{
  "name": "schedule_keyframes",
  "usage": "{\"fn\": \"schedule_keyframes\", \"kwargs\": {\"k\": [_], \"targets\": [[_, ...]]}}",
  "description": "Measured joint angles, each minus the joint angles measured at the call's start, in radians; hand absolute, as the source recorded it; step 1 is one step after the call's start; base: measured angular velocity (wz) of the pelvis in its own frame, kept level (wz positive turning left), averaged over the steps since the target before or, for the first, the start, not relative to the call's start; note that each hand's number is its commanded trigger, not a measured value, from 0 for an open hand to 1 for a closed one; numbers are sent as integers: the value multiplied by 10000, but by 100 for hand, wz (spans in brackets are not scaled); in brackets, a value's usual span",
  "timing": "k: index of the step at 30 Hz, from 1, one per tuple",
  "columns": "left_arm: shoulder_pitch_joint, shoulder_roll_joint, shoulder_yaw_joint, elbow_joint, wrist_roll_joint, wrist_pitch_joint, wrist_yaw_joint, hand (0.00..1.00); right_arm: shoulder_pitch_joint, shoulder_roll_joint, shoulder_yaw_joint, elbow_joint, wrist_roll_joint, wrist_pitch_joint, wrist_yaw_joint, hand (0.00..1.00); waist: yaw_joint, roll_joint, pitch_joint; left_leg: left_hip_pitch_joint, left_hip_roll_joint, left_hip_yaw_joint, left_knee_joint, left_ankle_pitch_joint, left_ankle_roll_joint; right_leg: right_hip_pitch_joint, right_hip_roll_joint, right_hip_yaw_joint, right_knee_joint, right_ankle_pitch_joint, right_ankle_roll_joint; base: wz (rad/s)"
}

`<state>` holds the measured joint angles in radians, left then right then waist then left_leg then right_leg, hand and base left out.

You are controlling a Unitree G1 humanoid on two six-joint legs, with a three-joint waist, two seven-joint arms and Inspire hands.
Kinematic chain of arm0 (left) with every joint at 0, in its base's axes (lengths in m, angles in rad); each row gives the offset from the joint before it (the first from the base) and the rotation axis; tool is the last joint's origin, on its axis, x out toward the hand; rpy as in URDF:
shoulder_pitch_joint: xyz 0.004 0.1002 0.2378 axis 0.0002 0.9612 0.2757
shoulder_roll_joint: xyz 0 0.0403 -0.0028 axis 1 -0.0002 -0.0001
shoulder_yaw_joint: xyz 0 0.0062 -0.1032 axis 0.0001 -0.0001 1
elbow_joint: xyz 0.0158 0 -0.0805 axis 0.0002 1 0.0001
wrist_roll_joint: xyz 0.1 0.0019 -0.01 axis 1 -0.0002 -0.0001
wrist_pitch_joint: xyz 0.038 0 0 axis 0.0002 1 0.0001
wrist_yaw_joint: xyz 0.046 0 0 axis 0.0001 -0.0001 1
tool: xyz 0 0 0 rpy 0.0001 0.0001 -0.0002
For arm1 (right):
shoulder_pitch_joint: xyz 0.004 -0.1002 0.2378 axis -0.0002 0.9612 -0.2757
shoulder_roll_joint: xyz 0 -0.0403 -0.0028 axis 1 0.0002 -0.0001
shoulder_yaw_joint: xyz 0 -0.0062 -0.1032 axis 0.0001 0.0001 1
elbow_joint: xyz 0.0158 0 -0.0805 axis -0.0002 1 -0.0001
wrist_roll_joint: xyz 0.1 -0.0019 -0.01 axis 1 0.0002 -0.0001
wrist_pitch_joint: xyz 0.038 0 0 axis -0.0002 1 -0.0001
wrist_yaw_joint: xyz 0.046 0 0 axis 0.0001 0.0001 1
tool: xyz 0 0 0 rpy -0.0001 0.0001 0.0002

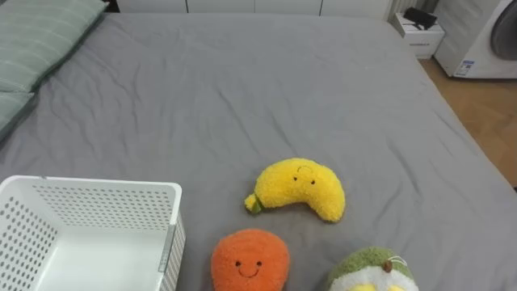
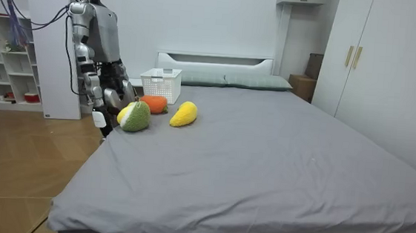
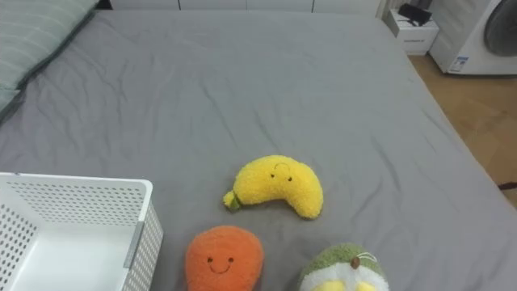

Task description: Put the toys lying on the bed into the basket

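I'm watching the robot standing at the bed's (image 1: 242,81) edge beside the white basket (image 1: 97,192), both arms hanging low. The right hand (image 2: 99,117) is hanging farther from the basket, and what is probably the left hand (image 2: 124,90) nearer it; I cannot tell either hand's grip. The yellow banana toy (image 1: 299,187) is lying right of the basket, the orange toy (image 1: 250,259) just beside its near corner, and the green toy (image 1: 373,273) farther from the basket.
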<state>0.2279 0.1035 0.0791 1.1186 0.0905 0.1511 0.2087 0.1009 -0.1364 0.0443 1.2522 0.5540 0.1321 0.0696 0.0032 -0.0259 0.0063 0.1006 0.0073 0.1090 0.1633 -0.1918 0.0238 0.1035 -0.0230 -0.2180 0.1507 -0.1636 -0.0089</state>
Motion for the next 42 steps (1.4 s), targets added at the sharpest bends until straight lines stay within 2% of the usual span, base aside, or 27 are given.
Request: {"fn": "schedule_keyframes", "kwargs": {"k": [8, 17, 21, 24, 29, 30, 34, 37, 42], "targets": [[-15, -2, 64, -1, -4, -99, 294, 0, -28, 3, 1, 263, 206, -76, 75, 0, 0, 27, 22, 77, 8, -9, -69, 0, 0, -8, -23, 20, 3, 0, 0, 0], [-28, -25, 110, -52, -251, -101, 684, 0, 88, 22, -71, 330, 772, -120, 14, 0, -24, 15, -4, 140, -32, 11, -103, 6, 0, 18, -12, 6, -2, 5, 6, 0], [-24, -18, 438, -215, -465, -268, 685, 0, 153, 55, -317, 306, 901, -154, -95, 0, -20, 8, -12, 148, -30, 17, -111, 6, 0, 16, 0, 48, 0, 5, 7, 0], [64, 9, 578, -236, -591, -333, 653, 0, 292, 51, -798, 317, 1059, -231, -309, 0, -79, -15, -30, 163, -36, -11, -112, 6, 1, 40, 2, 44, 13, 4, 7, 0], [209, 36, 1450, -382, -629, -429, 656, 0, 599, -186, -1823, 191, 1150, -306, -744, 0, -272, -173, -36, 196, 4, 32, -132, 6, -2, 28, -38, 98, 49, -17, 4, -3], [256, 41, 1542, -382, -673, -455, 667, 0, 602, -259, -2119, 127, 1114, -313, -925, 0, -291, -166, -8, 192, 8, 58, -131, 4, -1, -7, -28, 149, 84, -20, 0, -11], [281, 149, 1562, -376, -794, -483, 727, 0, 732, -531, -2866, -977, 1088, -341, -1674, 0, -388, -329, -16, 153, 3, 148, -132, 6, 3, -153, -9, 249, 242, -42, 0, -9], [292, 287, 1540, -378, -794, -505, 726, 0, 656, -792, -3065, -1732, 1037, -582, -2192, 0, -382, -403, -8, 145, 5, 199, -130, 7, 4, -178, -28, 266, 238, -37, 0, -3], [406, 308, 1533, -376, -782, -527, 712, 0, 354, -939, -3387, -3283, 528, -669, -2829, 0, -466, -436, -15, 155, 3, 195, -134, 18, 0, -212, -15, 269, 218, -29, -4, 0]]}}
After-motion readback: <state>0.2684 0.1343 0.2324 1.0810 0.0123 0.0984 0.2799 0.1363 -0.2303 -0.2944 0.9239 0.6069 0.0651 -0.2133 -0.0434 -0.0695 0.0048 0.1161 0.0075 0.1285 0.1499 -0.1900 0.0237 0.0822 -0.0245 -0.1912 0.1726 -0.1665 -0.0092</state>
